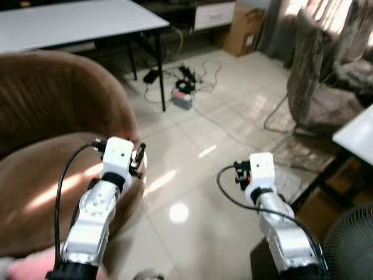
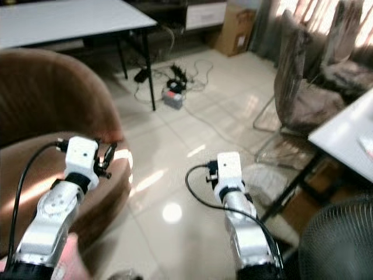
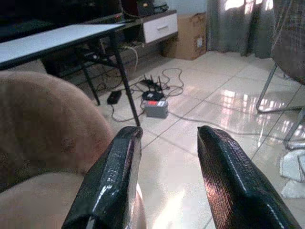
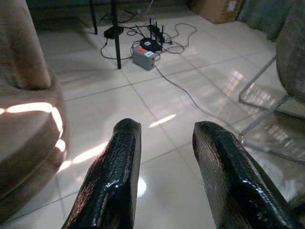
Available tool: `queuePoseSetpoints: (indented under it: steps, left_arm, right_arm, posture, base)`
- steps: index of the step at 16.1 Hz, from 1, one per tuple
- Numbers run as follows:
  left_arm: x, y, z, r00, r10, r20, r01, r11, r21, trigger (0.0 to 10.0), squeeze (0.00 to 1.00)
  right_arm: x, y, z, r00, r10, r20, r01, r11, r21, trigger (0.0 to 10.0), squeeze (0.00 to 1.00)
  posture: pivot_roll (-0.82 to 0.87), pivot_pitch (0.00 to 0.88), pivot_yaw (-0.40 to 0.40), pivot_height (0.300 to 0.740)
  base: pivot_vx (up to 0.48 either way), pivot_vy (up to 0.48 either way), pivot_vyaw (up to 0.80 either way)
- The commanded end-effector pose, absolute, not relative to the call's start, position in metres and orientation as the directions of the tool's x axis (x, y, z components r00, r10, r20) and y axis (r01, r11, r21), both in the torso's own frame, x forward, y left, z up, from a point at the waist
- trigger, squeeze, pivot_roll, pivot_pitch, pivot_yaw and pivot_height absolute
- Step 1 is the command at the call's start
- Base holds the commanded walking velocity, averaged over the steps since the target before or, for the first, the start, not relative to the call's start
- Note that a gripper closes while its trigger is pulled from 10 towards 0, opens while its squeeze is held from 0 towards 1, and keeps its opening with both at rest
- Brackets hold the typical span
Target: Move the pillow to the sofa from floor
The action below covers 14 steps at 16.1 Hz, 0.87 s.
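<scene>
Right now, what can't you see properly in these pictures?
- Pillow: a pink blur at the left eye view's bottom edge might be it; cut off, can't tell.
- Sofa: cut off by the left edge.
- Grey box among cables: too small to identify.
- Fan: cut off at the corner, blurred.

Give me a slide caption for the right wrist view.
Right pincer open over the glossy tiled floor, brown sofa beside it, cables beyond.

Brown sofa (image 2: 35, 116) at left, white table (image 2: 64, 20) behind. Cables, router (image 2: 173, 96) on tiled floor (image 2: 192, 146). Fan (image 2: 344, 245) lower right.
</scene>
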State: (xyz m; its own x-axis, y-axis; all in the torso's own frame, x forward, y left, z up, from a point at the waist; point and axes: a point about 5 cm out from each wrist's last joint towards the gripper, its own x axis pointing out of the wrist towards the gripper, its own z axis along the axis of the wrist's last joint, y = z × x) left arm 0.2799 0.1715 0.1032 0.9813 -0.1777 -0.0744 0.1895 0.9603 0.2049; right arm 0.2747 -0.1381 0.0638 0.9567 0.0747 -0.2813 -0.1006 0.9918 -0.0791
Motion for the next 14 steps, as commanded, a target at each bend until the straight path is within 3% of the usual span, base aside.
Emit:
queuePoseSetpoints:
  steps: [1, 12, 13, 14]
  left_arm:
    - [0.2805, 0.1668, 0.1043, 0.977, -0.201, -0.073, 0.212, 0.955, 0.21, 10.0, 0.0]
    - [0.2823, 0.1684, 0.1041, 0.981, -0.18, -0.074, 0.191, 0.965, 0.18, 10.0, 0.0]
    - [0.2818, 0.1669, 0.1047, 0.978, -0.196, -0.075, 0.205, 0.968, 0.142, 10.0, 0.09]
    - [0.2799, 0.1626, 0.107, 0.966, -0.249, -0.066, 0.253, 0.966, 0.056, 10.0, 1.0]
  right_arm:
    - [0.2741, -0.1449, 0.0649, 0.96, 0.054, -0.276, -0.08, 0.993, -0.086, 10.0, 0.0]
    - [0.2768, -0.1421, 0.0659, 0.958, 0.088, -0.271, -0.111, 0.991, -0.071, 10.0, 0.0]
    - [0.2766, -0.1419, 0.0666, 0.96, 0.095, -0.264, -0.114, 0.992, -0.058, 10.0, 0.0]
    - [0.2761, -0.1416, 0.0675, 0.961, 0.106, -0.255, -0.118, 0.992, -0.034, 10.0, 0.91]
  posture:
    - [0.05, 0.0, -0.008, 0.74]
    - [0.05, 0.0, -0.018, 0.74]
    - [0.05, 0.0, -0.017, 0.74]
    - [0.05, 0.0, -0.017, 0.74]
  base:
    - [-0.289, 0.0, 0.0]
    - [-0.259, 0.0, 0.0]
    - [0.0, 0.0, 0.0]
    - [0.0, 0.0, 0.0]
